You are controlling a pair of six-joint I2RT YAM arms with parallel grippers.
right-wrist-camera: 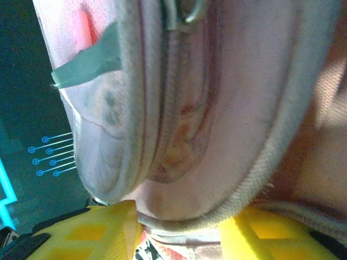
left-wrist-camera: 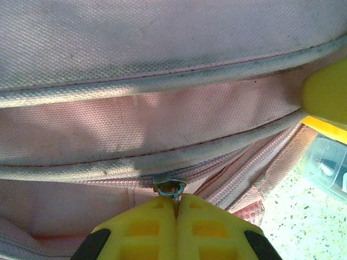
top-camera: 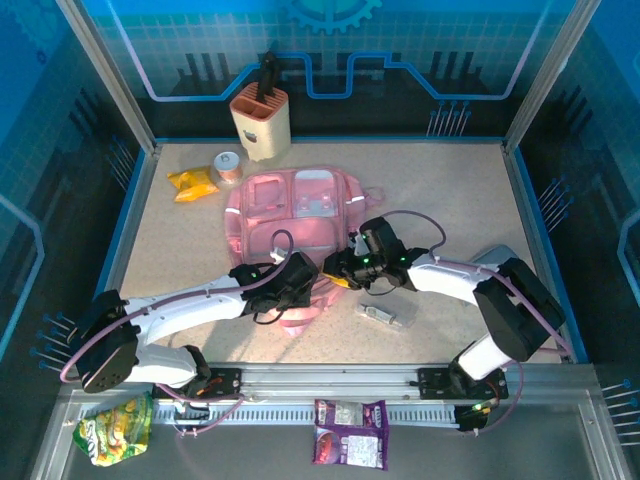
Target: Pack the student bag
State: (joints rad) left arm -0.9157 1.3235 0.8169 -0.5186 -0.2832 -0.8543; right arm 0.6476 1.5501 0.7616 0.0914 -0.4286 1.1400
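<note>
The student bag [top-camera: 295, 210], pink with pale grey zip trim, lies flat mid-table. My left gripper [top-camera: 303, 278] is at its near edge, shut on the small metal zip pull [left-wrist-camera: 172, 188] of a partly open zip; its yellow fingertips [left-wrist-camera: 157, 216] meet with just the pull between them in the left wrist view. My right gripper [top-camera: 338, 268] comes in from the right, close beside the left one. Its jaws stand apart with a bulging fold of the bag [right-wrist-camera: 217, 135] before the fingers [right-wrist-camera: 103, 230], not yet pinched. A scrap of red, black and white print [right-wrist-camera: 146, 249] shows under that fold.
A beige holder with dark handles [top-camera: 262, 122] stands at the back, a yellow packet [top-camera: 193, 182] and a small round tin [top-camera: 229, 166] beside it. A clear plastic case [top-camera: 388, 316] lies right of the bag's near edge. Purple [top-camera: 350, 432] and green [top-camera: 115, 428] packets lie by the front rail.
</note>
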